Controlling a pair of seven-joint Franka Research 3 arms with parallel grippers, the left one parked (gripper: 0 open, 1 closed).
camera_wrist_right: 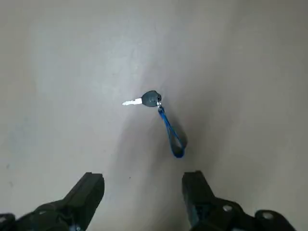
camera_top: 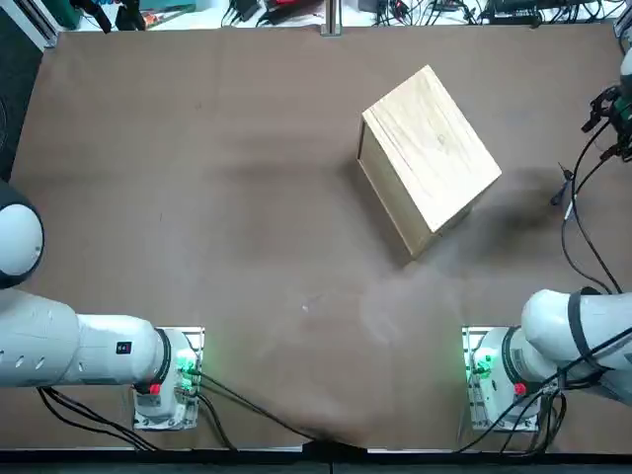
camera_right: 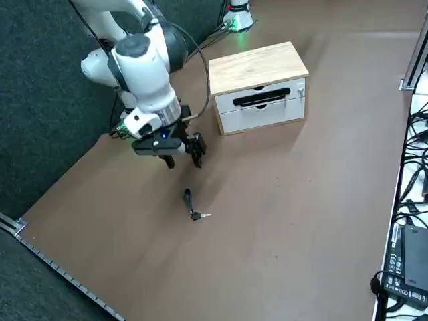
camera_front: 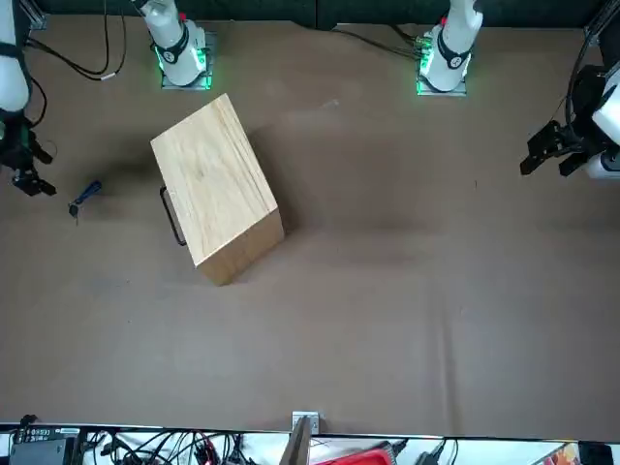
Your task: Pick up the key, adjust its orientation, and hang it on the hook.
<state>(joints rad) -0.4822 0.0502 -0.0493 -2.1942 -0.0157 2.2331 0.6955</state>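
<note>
I have the right gripper (camera_wrist_right: 144, 178) above the table at the right, its two fingers spread wide with nothing between them. The key (camera_wrist_right: 151, 98) lies flat on the brown table (camera_right: 267, 221), to the right of the wooden box (camera_top: 433, 148); its blade points to the far side and its blue strap (camera_wrist_right: 170, 129) trails towards the box.

The step in hand, as I judge it, is the pick-up. I'd centre over the dark head before going down, then turn the wrist so the fingers close across its narrow way. The key is thin, so the tips need to get right down beside it, slowly, without pressing on the table. I'd keep the strap's loop out of the grip, since it is probably what must go over the hook. That may be the small white fitting (camera_right: 301, 89) at the far end of the drawer front. A grip on the blade alone could let the key swivel
</note>
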